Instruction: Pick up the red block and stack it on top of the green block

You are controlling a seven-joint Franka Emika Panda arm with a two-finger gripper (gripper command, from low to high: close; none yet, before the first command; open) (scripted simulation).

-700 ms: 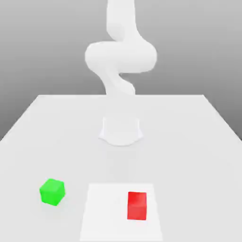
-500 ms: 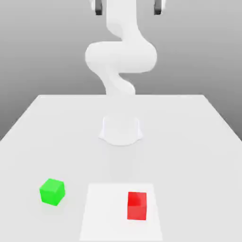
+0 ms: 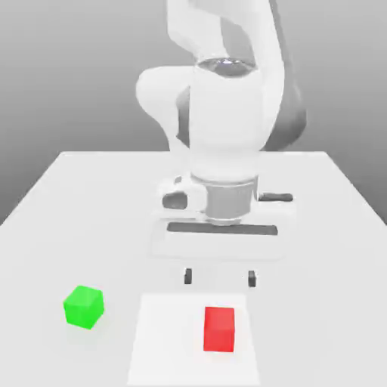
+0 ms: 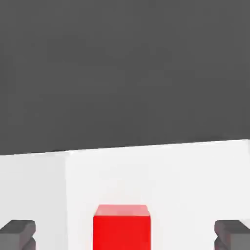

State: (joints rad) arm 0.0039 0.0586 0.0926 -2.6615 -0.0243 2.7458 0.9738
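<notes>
Red block [image 3: 219, 329] sits on the paler white patch [image 3: 162, 340] of the table [image 3: 91, 196]. Gripper [image 3: 219, 278] hangs above and just behind it, fingers wide apart, empty (block centred between them in hand view). Green block [image 3: 83, 306] off toward the exterior view's left.

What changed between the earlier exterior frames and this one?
The arm swung down: the gripper, earlier up at the frame's top edge, now hangs open low over the table, just behind the red block. Nothing was grasped or released. The red block, on its white patch, and the green block stayed put.
</notes>
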